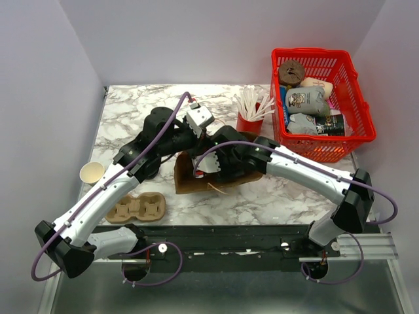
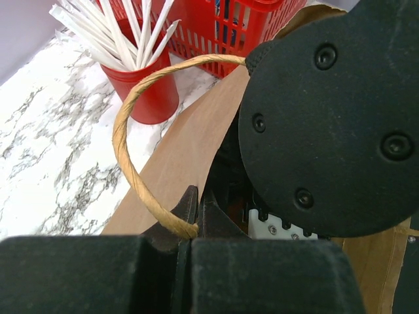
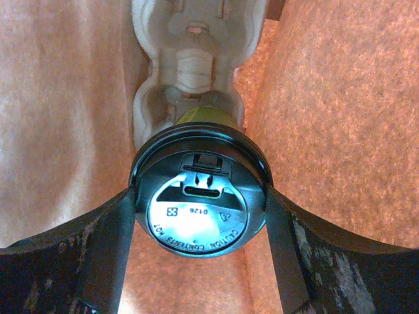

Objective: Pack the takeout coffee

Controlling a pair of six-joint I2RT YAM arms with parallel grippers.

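Looking down the right gripper (image 3: 199, 212), I am seeing its jaws spread wide and clamped on either side of the black lid of the coffee cup (image 3: 196, 219), inside the paper bag (image 3: 327, 131) near the middle of the worktop (image 1: 131, 111). The cup's long axis is running straight away from the jaws, base pointing into the nearest pocket of the cardboard carrier (image 3: 190, 59) deeper in. The left gripper (image 2: 196, 219) is pinched shut on the twine handle (image 2: 127, 150). I am judging the coming move as a straight push along that axis.

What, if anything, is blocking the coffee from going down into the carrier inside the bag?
Nothing visible. The right pincer holds the takeout coffee directly over the pulp carrier, with the paper bag standing open on both sides.
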